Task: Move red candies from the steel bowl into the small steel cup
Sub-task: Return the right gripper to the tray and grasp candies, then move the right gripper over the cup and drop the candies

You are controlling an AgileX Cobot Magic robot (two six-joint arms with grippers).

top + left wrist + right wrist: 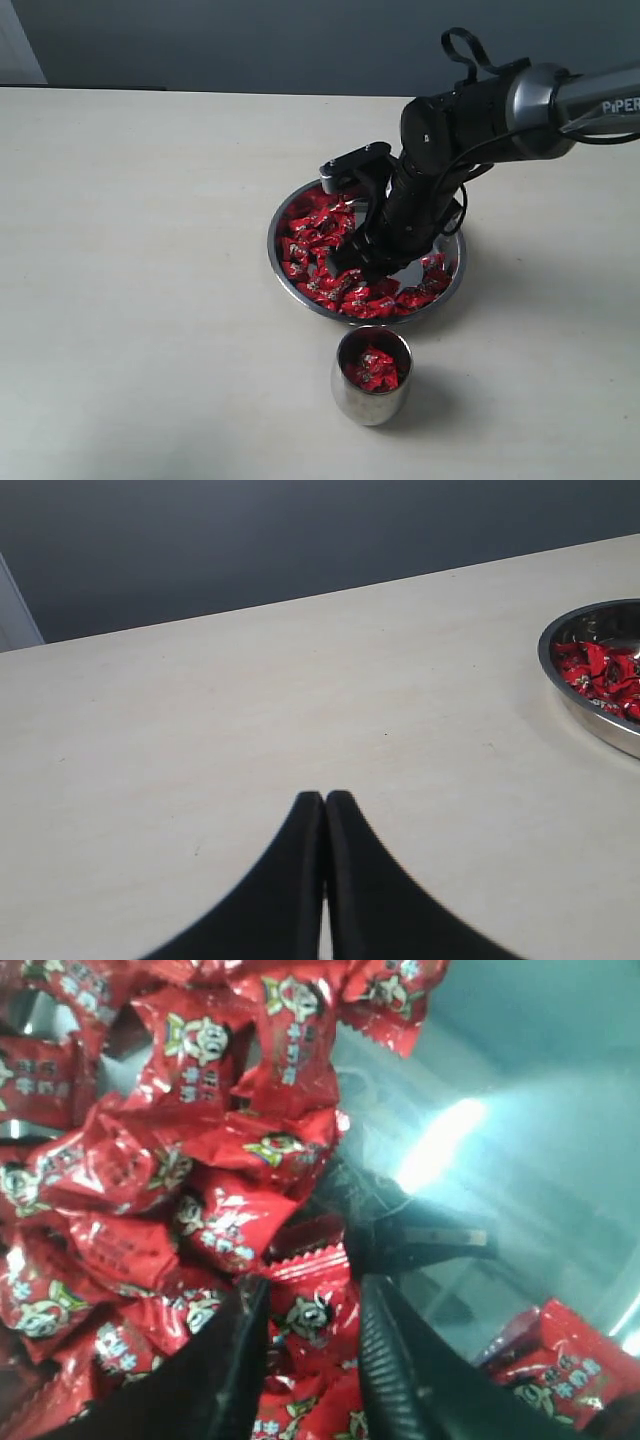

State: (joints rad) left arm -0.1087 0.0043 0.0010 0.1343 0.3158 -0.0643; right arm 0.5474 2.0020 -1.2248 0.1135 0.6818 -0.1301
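Observation:
The steel bowl (276,243) sits mid-table, holding many red candies (316,235) on its left and near side. My right gripper (346,270) reaches down into the pile. In the right wrist view its two black fingers (313,1295) stand part open over one red candy (318,1318) with a pale face mark. The small steel cup (366,406) stands just in front of the bowl, with a few red candies (373,368) inside. My left gripper (325,797) hovers shut and empty over bare table, with the bowl's rim (600,726) off to one side.
The bowl's bare steel floor (500,1160) shines beside the pile. A light tabletop (150,250) spreads wide to the left of the bowl and cup. A dark wall runs behind the table's far edge. The left arm is outside the exterior view.

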